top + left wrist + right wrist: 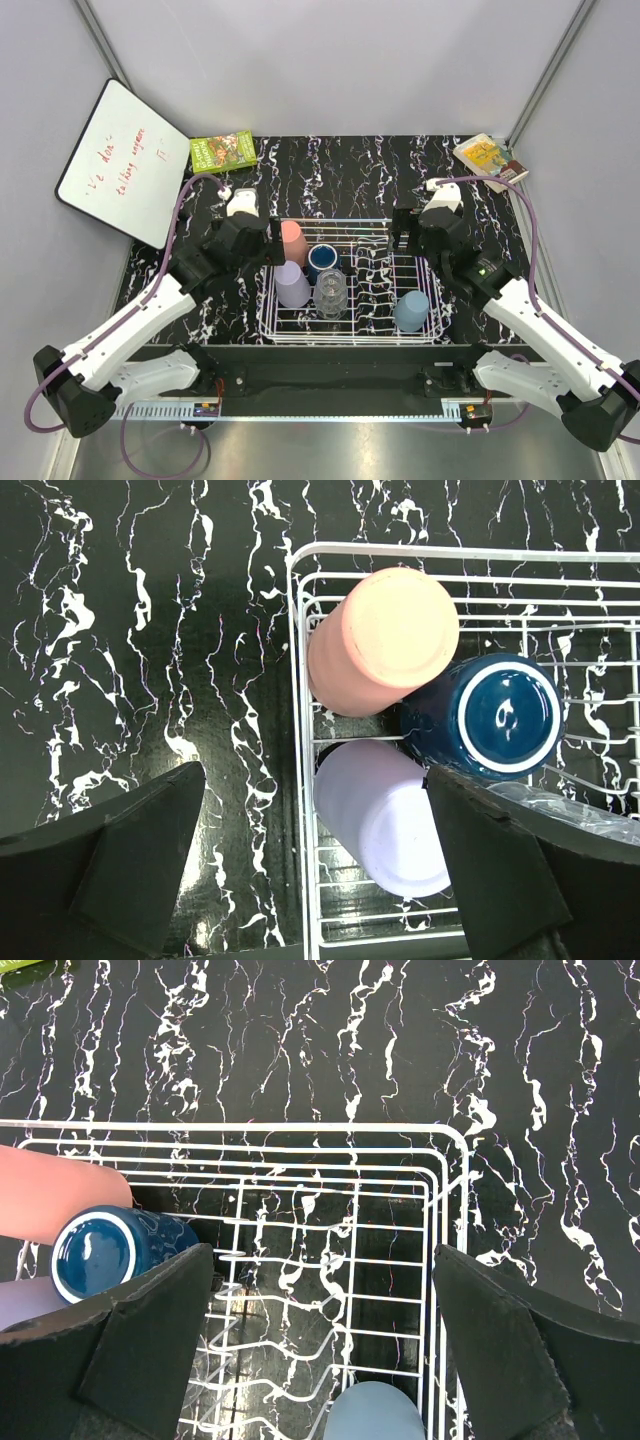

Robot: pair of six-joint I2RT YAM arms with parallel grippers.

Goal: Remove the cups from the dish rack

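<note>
Right, we count five cups, all inside the dish rack [350,340], which sits mid-table [340,170].

- Salmon-pink cup [385,640]: far-left corner of the rack, tilted, closed end up.
- Dark blue cup [495,715]: just right of the salmon one and tight against it. We can't tell if they touch.
- Lavender cup [385,815]: near side of the salmon one, against the rack's left wall, closed end up.
- Clear glass [331,293]: just right of the lavender cup, near side of the dark blue one.
- Blue-grey cup [411,311]: near-right part of the rack, well apart from the other four.

Left gripper [315,773]: jaws spread wide, nothing between the pads. It hangs over the rack's left rim by the far-left corner. In its wrist view one finger is over bare table and the other over the rack interior, with the lavender cup and the rim between them. We can't tell its height above the cups.

Right gripper [322,1250]: also wide apart and empty, over the far-right part of the rack. We see only bare wire between its fingers, and the blue-grey cup sits at the near edge of that view.

Off to the sides, a whiteboard [122,163] leans at far left with a green booklet [223,151] beside it. A yellow booklet [490,158] lies in the far-right corner.
</note>
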